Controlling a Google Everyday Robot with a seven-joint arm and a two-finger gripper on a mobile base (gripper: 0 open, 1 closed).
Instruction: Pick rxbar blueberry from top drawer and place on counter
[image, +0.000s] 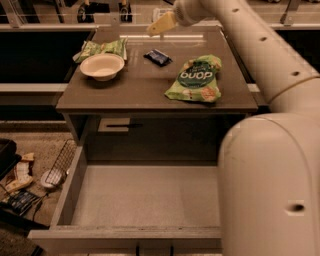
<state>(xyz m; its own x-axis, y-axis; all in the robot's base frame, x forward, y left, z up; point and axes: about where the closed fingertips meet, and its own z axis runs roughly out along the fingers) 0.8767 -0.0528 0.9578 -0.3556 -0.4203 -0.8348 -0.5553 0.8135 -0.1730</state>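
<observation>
The rxbar blueberry, a small dark blue bar, lies flat on the counter near its back middle. My gripper hangs above and just behind the bar, clear of it, open and holding nothing. Only one pale fingertip shows; the rest runs into the arm at the top edge. The top drawer is pulled fully out below the counter, and its grey floor is bare. My big white arm covers the drawer's right side.
A white bowl and a green wrinkled packet sit at the counter's back left. A large light-green chip bag lies to the right. A wire basket and loose clutter lie on the floor to the left.
</observation>
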